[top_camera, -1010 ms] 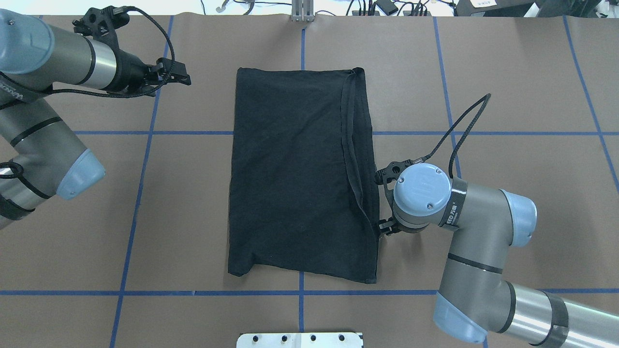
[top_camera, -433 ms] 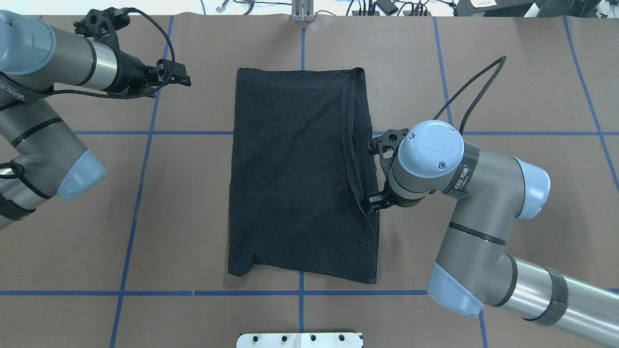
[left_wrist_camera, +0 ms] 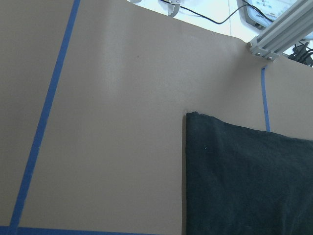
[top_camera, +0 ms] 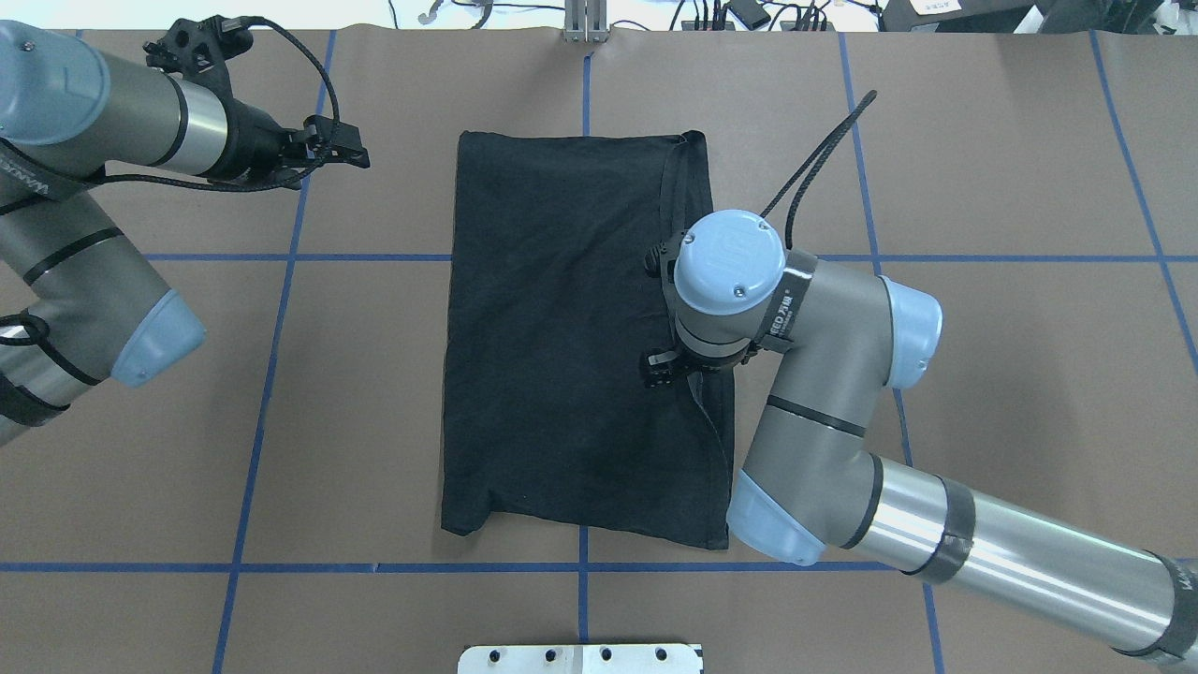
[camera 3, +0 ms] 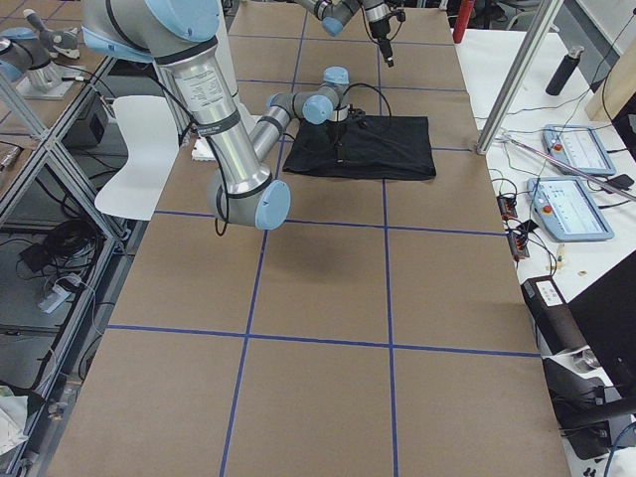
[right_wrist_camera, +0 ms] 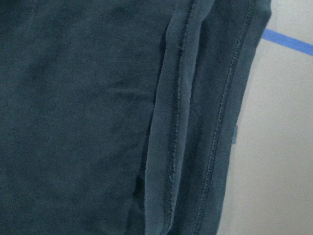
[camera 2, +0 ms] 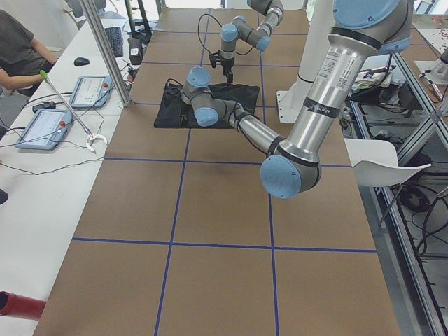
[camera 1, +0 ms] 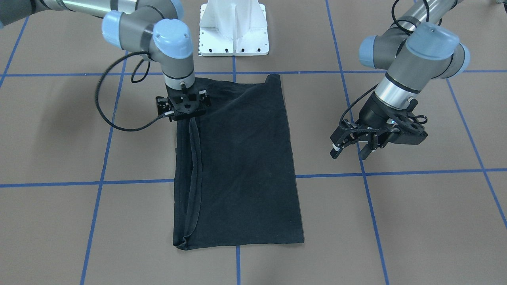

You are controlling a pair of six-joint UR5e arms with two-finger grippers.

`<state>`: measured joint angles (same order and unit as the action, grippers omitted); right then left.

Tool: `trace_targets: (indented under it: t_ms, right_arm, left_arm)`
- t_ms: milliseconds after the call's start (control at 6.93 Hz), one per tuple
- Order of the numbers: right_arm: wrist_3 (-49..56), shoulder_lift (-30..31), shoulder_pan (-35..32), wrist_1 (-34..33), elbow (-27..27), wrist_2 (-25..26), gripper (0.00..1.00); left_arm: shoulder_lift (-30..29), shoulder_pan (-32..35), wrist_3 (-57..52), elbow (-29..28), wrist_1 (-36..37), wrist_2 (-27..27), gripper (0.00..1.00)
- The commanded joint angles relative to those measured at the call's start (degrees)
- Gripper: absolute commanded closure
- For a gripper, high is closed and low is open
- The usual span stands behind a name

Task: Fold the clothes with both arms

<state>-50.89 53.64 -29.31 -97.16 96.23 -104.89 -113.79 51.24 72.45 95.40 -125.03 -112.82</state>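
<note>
Overhead exterior: right end effector [camera 1: 184,109] has swung from beside the black T-shirt [top_camera: 562,328] over its folded edge, pinching or not I cannot tell; left end effector [camera 1: 348,153] spread, well apart; another fold likely begins

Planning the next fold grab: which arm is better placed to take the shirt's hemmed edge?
Right. The right end effector points down over the T-shirt, at its doubled-over edge. The left end effector is off the cloth, over bare table.

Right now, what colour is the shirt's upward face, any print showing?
Plain black T-shirt, no print showing. Overhead exterior view shows it best.
</note>
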Motion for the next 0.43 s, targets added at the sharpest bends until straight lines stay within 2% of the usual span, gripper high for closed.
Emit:
trace_targets:
  t_ms: [0, 288]
  right_arm:
    - [0.43, -2.49, 0.05, 0.04, -5.17, 1.44, 0.0]
    - [0.61, -1.96, -0.39, -0.31, -5.36, 0.92, 0.0]
  left_arm:
    - [-0.12, 0.0, -0.11, -0.04, 0.05, -0.03, 0.0]
    - [-0.29, 0.0, -0.12, -0.04, 0.05, -0.03, 0.0]
